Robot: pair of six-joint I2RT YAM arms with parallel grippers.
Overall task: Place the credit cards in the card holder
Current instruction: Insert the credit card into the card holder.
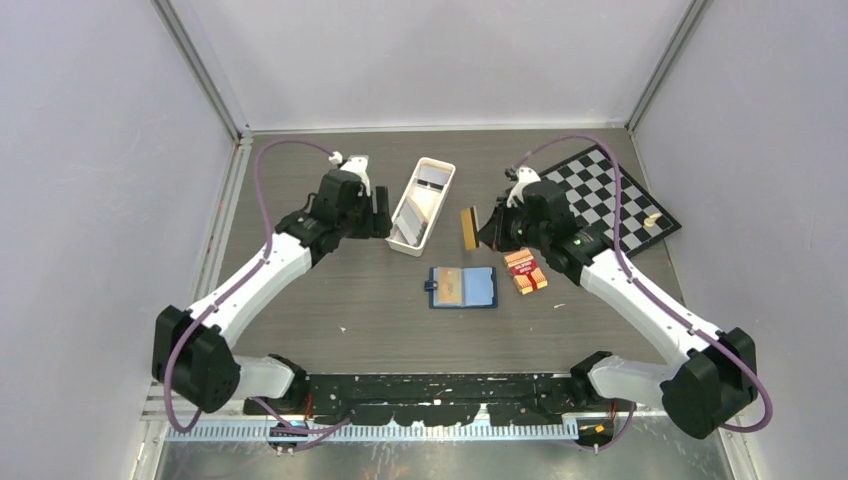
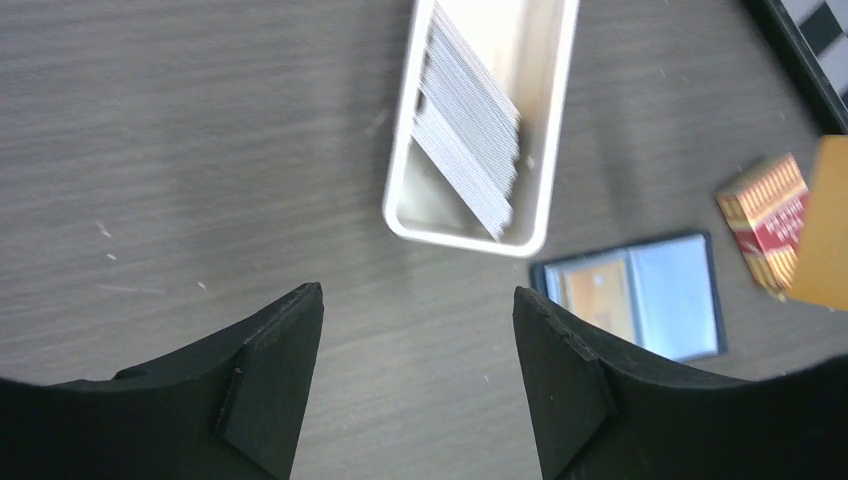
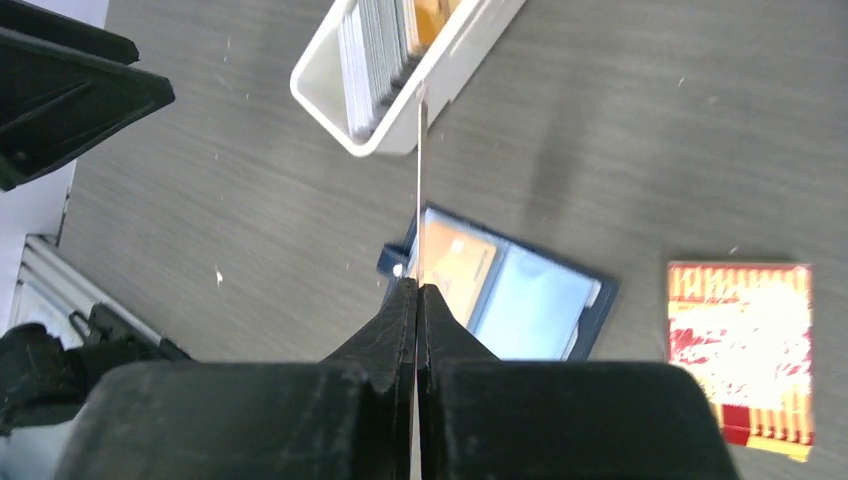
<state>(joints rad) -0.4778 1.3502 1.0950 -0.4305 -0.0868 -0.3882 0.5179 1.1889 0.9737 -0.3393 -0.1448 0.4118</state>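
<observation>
- Well, starting with the things: the white tray (image 2: 460, 240) lies on the table just right of my left claw, one end angled towards it.
- Its credit cards (image 2: 465, 130) stand on edge in a leaning stack, mostly grey, with a few orange-tan ones showing from the right wrist view.
- Next comes the tan card (image 1: 468, 228), a thin gold-brown rectangle held upright on its edge, between the tray and my right claw (from my own wrist it is only a thin pale line).
- Nearer to me, the card holder (image 1: 480, 287) lies open flat on the table, dark navy outside and lighter blue inside, with a small clasp tab on its left edge.
- A second tan-coloured card (image 1: 452, 287) sits in its left half; the right half shows only blue.
- A red-orange banded pack (image 1: 525, 271) lies just right of the holder, and a chessboard (image 1: 605, 195) is in the far right corner.
- My left arm reaches forward and inward. The left claw (image 2: 415, 300) hangs beside the tray, fingers spread wide with nothing between them.
- My right arm reaches in from the other side. The right claw (image 3: 419, 290) is pinched tight on the tan card, with the holder below it.
</observation>
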